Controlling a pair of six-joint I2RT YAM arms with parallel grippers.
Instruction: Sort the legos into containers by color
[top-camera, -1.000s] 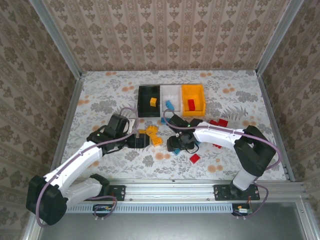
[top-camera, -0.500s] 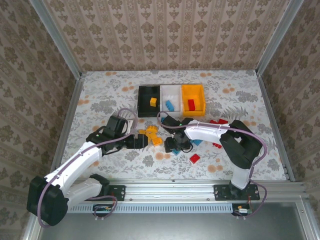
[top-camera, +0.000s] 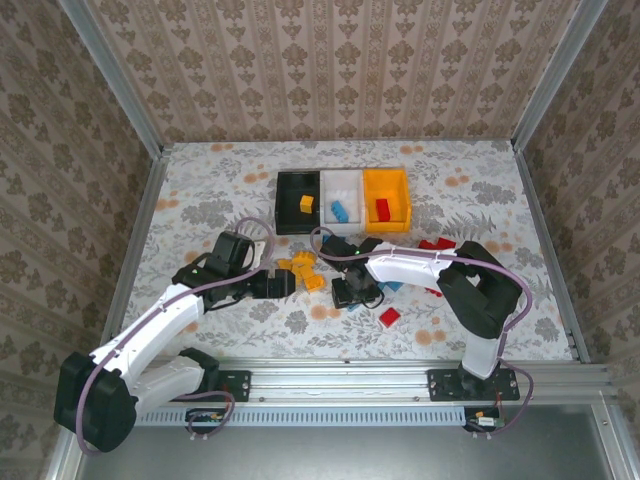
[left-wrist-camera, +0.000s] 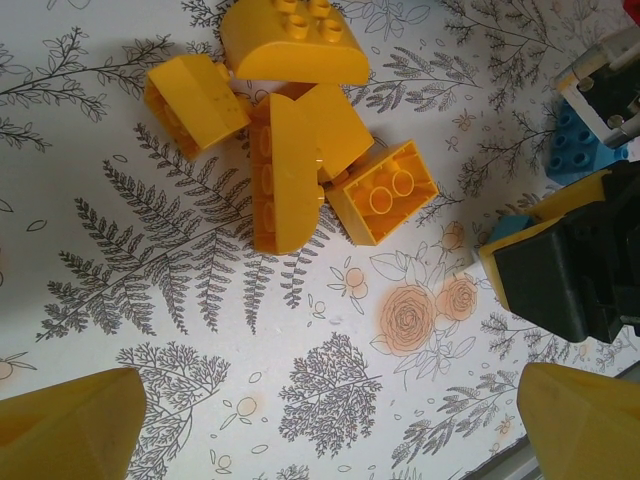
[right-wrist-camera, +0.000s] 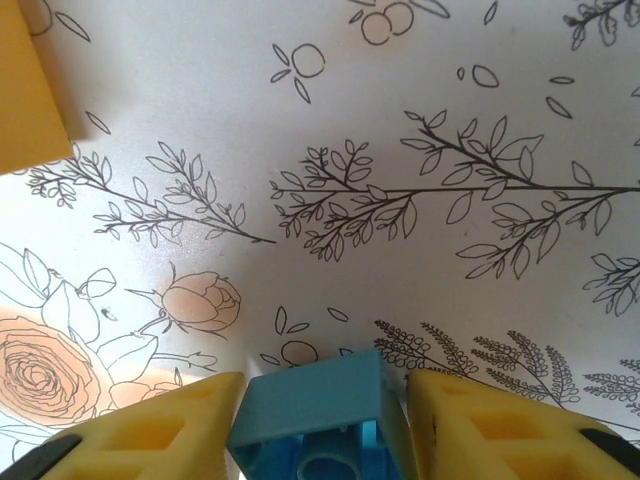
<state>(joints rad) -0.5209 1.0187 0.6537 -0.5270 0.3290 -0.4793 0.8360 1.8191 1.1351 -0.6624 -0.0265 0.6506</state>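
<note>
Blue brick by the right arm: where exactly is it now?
In the right wrist view the blue brick lies between the fingers of the right gripper, right of the yellow pile.

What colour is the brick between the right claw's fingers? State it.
Blue; the brick shows best in the right wrist view.

Around the yellow bricks (top-camera: 302, 268), you find the containers (top-camera: 343, 173) at one o'clock, the right gripper (top-camera: 352, 297) at four o'clock and the left gripper (top-camera: 283, 283) at eight o'clock; bare counter (top-camera: 290, 325) at six o'clock leaves you room.
</note>
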